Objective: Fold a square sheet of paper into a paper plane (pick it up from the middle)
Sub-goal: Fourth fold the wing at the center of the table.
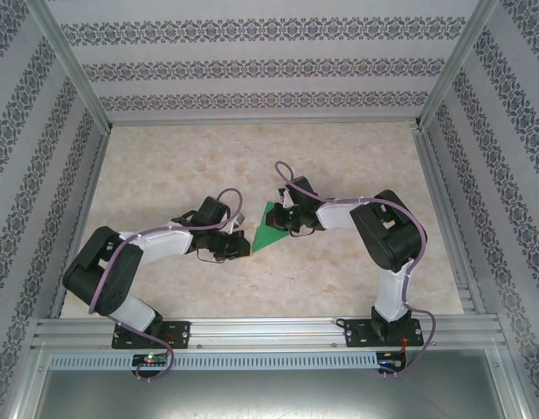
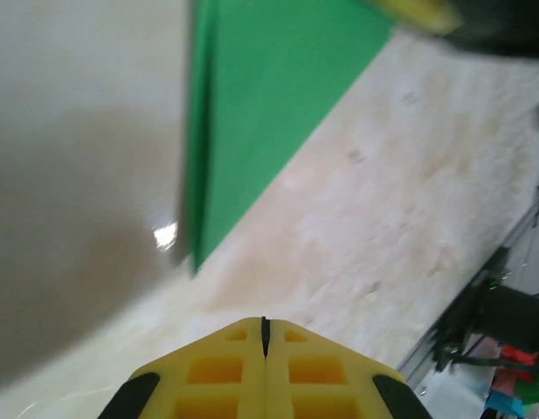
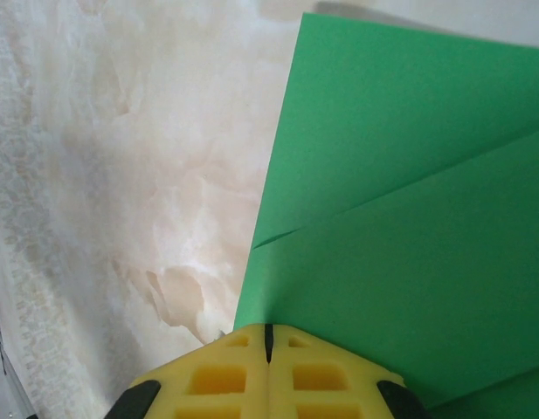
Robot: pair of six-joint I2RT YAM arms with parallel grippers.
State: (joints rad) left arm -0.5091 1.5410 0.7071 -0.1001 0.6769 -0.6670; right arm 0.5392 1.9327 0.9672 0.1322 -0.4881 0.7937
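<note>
Top external view puts the green sheet of paper flat on the pale worktop. It is already partly folded, so it reads there as a triangle instead of a square. The left end effector sits just beside the sheet's near-left edge. The right end effector is over the sheet's far-right part.

In the left wrist view the yellow fingers are pressed together with nothing between them, and the sheet lies ahead of them, apart from the tips. In the right wrist view the fingers are also pressed together, and their tips overlap the sheet's edge. I cannot tell whether they bear down on the paper or only hang above it. No paper shows between them. A folded flap with a straight crease line crosses the sheet just beyond those tips.

The sheet looks very light, thin and limp. It will likely slide on the smooth worktop under any sideways push, and it will take a stray crease easily. A flat edge gives closed tips little to catch. The better hold is probably at the doubled layers near the crease, towards the sheet's middle, with the other tips pinning the sheet down.
</note>
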